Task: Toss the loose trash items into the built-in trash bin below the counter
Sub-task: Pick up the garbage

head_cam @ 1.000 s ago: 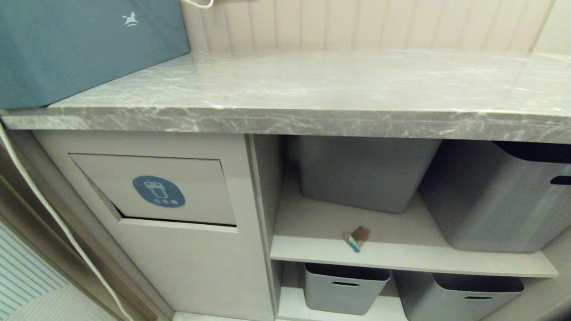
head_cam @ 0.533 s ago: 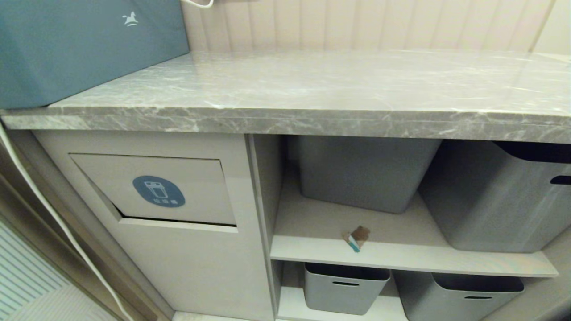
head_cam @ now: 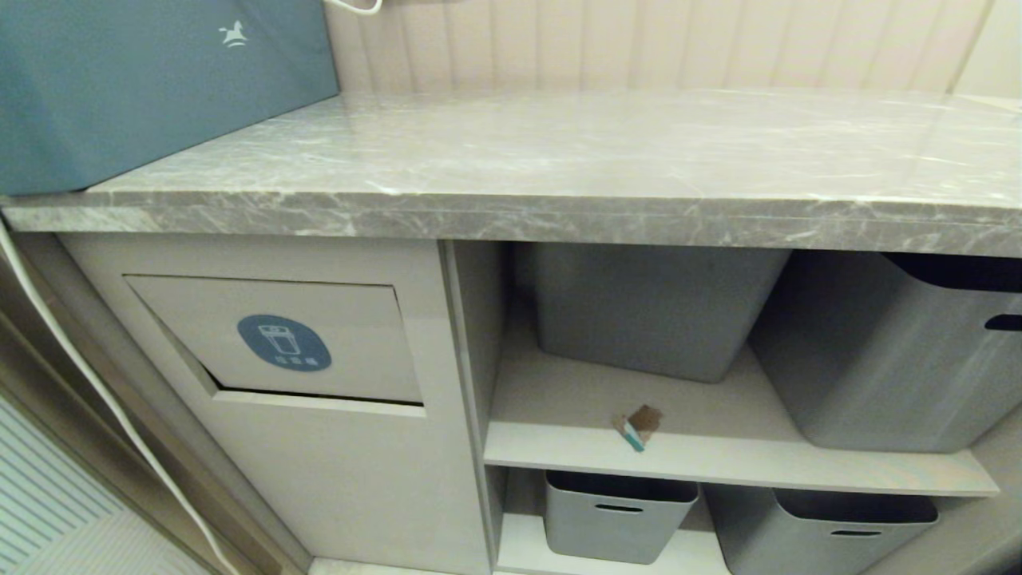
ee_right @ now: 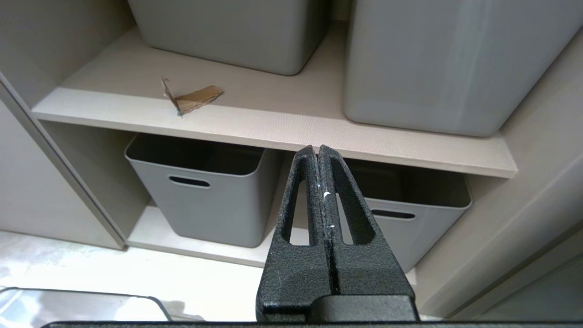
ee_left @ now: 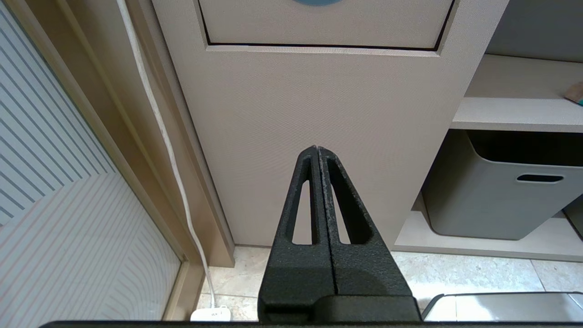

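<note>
On shelf: cardboard scrap.

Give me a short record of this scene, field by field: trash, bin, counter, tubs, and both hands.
trash: one small cardboard scrap with a teal edge, lying near the front of the upper shelf
bin: flap with blue sticker, left of the shelves, looks almost shut
counter: grey marble top, no scraps seen on it
tubs: grey tubs on both shelves
left hand: shut, empty, low before the bin's cabinet
right hand: shut, empty, low before the shelves
</note>
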`<state>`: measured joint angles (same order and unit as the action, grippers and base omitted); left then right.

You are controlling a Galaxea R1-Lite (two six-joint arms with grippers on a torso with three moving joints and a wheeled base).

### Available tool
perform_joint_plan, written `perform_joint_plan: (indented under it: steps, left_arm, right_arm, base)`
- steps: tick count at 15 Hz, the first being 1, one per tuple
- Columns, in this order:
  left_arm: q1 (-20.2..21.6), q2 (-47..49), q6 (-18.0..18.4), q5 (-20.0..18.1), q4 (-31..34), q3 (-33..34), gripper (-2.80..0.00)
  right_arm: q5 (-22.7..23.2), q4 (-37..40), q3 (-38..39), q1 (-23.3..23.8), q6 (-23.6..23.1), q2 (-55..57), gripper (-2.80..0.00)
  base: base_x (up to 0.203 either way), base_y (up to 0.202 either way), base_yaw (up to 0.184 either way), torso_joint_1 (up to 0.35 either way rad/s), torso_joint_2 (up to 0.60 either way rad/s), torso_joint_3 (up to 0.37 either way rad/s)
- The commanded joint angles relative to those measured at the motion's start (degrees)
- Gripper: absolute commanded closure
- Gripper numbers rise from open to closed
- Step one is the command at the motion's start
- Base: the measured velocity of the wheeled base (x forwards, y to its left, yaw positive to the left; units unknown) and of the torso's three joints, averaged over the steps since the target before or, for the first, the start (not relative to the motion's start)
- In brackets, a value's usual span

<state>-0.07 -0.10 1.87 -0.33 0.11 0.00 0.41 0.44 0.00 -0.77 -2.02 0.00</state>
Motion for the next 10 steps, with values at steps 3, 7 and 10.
perform_joint_plan:
  steps: [3,7,10]
  left_arm:
    - [0.0,-0.1,0.0,0.0,0.1,0.0,0.00]
    - [0.0,-0.1,0.2,-0.1,0.0,0.0,0.00]
    - [0.0,0.0,0.2,-0.2,0.0,0.0,0.00]
  right_arm:
    - [0.1,0.1,0.0,0.0,-0.2,-0.1,0.00]
    - [0.1,0.0,0.0,0.0,-0.3,-0.1,0.00]
    - [0.1,0.0,0.0,0.0,0.1,-0.1,0.00]
  base:
    - [0.000,0.000,0.000,0.000,0.00,0.000]
    - [0.000,0.000,0.000,0.000,0.00,0.000]
    - [0.000,0.000,0.000,0.000,0.00,0.000]
